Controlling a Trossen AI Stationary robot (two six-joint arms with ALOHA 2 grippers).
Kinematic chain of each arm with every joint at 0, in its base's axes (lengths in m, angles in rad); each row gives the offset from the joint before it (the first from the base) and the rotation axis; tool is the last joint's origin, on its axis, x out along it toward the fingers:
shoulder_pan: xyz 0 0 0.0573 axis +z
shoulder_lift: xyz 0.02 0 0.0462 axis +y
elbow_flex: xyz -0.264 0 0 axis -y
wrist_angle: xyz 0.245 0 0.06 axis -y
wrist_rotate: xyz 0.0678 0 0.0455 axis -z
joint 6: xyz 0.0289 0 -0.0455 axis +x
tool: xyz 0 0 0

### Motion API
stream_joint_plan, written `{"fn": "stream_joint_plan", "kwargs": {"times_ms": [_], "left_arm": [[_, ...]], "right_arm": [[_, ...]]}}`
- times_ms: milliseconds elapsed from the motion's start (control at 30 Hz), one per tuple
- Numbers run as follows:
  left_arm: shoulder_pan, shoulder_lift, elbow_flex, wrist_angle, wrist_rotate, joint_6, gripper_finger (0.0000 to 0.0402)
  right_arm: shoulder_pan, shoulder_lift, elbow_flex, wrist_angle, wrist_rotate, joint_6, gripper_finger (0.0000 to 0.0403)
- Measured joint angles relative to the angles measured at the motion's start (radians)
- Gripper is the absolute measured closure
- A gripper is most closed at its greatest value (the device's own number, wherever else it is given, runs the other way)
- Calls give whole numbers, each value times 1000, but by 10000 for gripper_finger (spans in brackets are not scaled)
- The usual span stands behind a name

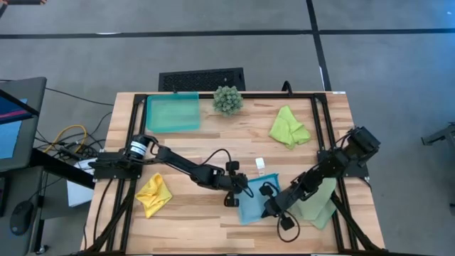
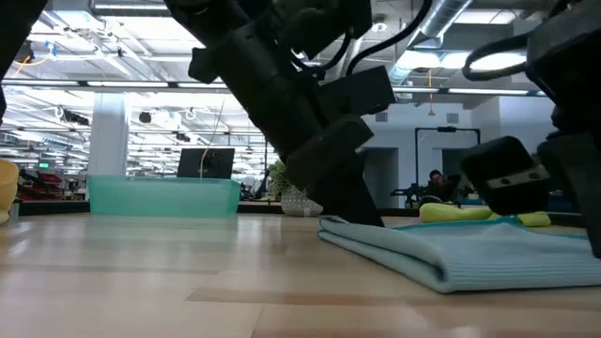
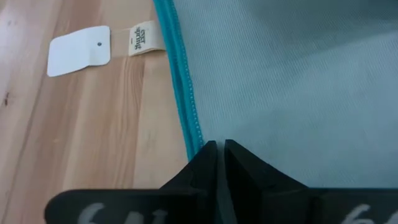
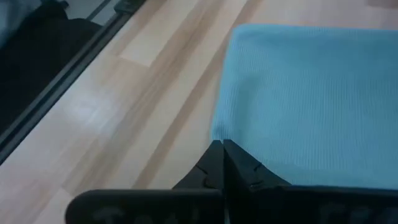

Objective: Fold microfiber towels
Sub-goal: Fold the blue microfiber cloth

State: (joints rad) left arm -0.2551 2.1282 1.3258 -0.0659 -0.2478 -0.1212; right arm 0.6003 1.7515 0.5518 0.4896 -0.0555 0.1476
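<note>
The light blue towel (image 1: 253, 204) lies on the table near its front edge, several layers thick in the low view (image 2: 470, 255). My left gripper (image 1: 235, 193) is shut at the towel's left edge, my right gripper (image 1: 273, 211) at its near right corner. A pale sage green towel (image 1: 321, 205) lies under my right arm. The yellow towel (image 1: 153, 194) lies crumpled at the front left and the lime green towel (image 1: 288, 128) at the back right. My left gripper (image 3: 219, 149) pinches the towel's teal-stitched hem edge (image 3: 194, 134) between its fingertips, slanting down from the table's left. The towel lies flat on the table. My right gripper (image 4: 217, 146) pinches a corner of the folded towel (image 4: 217, 132), slanting down from the right; one layer or several, I cannot tell. That corner rests on the wood.
A teal tray (image 1: 173, 113) and a spiky green plant (image 1: 227, 99) stand at the table's far edge. A white tag and label (image 3: 79, 50) lie on the wood just beyond the towel's hem. Black frame rails (image 1: 128, 142) run along both sides of the table.
</note>
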Motion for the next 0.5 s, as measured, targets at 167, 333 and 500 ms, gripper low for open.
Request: {"fn": "stream_joint_plan", "kwargs": {"times_ms": [167, 333, 500], "left_arm": [[-33, -33, 12, -20, -41, 20, 377], [-94, -38, 95, -99, -158, 114, 377], [-183, -41, 147, -89, -176, 191, 370]], "right_arm": [[4, 36, 52, -15, 1, -47, 357], [24, -26, 114, -190, 1, -50, 282], [79, -132, 170, -482, 72, 41, 231]]}}
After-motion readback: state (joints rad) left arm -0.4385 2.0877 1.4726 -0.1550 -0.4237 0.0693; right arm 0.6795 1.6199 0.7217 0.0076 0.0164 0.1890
